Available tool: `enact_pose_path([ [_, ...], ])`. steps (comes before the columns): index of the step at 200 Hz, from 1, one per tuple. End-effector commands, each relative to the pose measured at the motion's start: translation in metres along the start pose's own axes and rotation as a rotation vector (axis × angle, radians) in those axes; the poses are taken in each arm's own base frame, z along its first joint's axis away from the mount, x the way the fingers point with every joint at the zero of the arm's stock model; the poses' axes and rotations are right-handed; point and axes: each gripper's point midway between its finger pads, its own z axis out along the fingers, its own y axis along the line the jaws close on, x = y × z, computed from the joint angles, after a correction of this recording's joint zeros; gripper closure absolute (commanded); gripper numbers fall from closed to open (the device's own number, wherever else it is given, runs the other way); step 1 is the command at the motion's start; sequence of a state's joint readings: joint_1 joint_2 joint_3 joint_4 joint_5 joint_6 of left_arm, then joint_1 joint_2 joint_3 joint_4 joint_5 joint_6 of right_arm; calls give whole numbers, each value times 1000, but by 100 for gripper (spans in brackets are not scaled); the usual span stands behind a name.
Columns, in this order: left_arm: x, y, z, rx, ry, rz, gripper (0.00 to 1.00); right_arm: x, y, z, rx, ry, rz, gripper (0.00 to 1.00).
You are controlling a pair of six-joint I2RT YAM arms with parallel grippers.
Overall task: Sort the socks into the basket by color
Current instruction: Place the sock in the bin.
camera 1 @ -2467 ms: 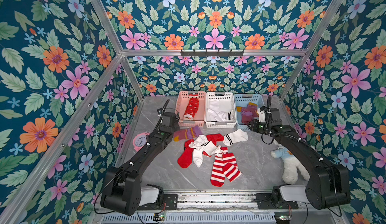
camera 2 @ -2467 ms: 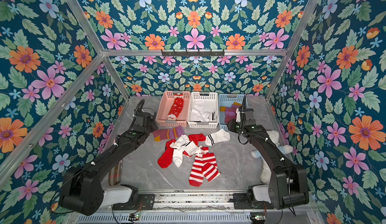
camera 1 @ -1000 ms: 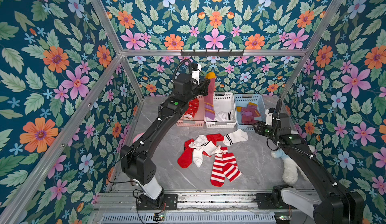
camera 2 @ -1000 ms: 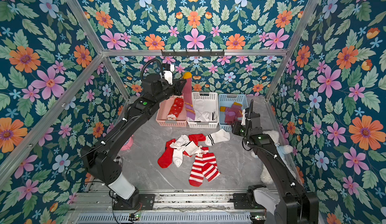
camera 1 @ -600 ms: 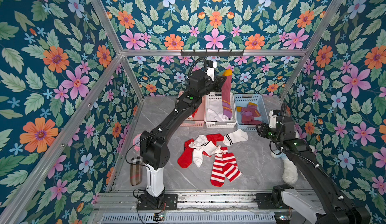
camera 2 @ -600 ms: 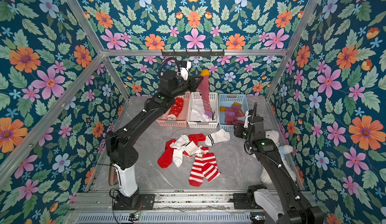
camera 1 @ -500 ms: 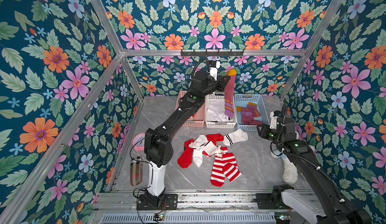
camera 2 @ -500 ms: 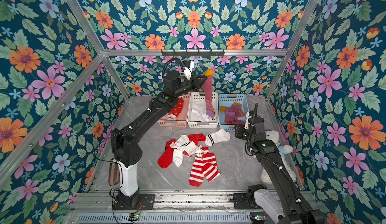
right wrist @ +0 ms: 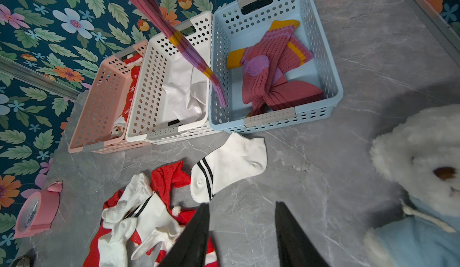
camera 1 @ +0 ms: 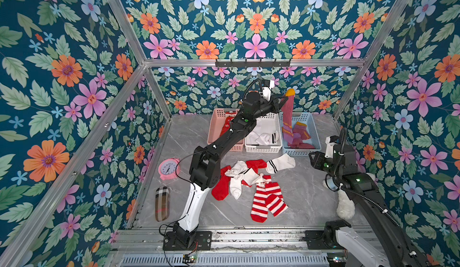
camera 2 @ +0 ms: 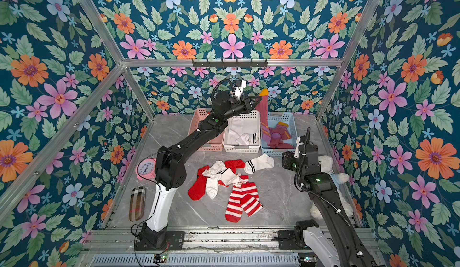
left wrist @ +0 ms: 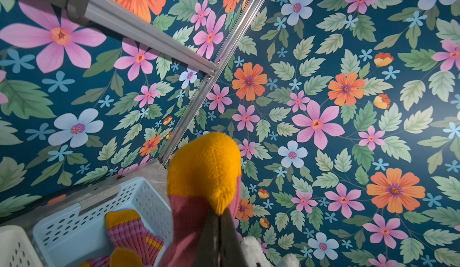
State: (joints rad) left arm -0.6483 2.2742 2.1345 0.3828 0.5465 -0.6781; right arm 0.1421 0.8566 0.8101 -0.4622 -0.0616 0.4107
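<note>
the left gripper point(camera 1: 283, 101) is pinching the sock point(camera 1: 288, 112) just below its mustard toe, dangling it over the blue basket point(camera 1: 315, 135); soft and light, it is likely draping limply. the right gripper point(right wrist: 241, 206) is hovering, jaws spread, empty.

**Back Row, Front Heap**

At the back of the bench point(camera 1: 306, 191) stand, side by side, the left basket point(camera 1: 216, 122), middle basket point(camera 1: 263, 149) and right basket point(camera 1: 315, 133). A hanging sock point(camera 1: 288, 113) dangles into the right basket. Before them, centre, lie loose socks point(camera 1: 239, 181). The clock point(camera 1: 168, 168) sits left, the case point(camera 1: 161, 203) before it; the bear point(camera 1: 346, 206) right.
</note>
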Motion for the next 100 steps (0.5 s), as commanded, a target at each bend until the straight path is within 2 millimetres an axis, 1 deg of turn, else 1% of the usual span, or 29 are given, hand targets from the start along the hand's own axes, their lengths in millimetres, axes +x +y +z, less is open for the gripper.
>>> enact_pose_path([
  [1, 1, 3, 6, 41, -40, -29, 100, 3, -5, -3, 26, 3, -4, 54],
  [18, 15, 19, 11, 41, -33, -64, 100, 5, -7, -4, 31, 3, -5, 54],
  [66, 55, 53, 28, 86, -33, -181, 100, 10, -10, -5, 37, 13, 3, 54],
  [85, 69, 61, 35, 104, -31, -219, 100, 12, -12, -5, 44, 15, 5, 54],
  [100, 79, 64, 39, 111, -29, -238, 100, 14, -13, -4, 49, 17, 8, 54],
])
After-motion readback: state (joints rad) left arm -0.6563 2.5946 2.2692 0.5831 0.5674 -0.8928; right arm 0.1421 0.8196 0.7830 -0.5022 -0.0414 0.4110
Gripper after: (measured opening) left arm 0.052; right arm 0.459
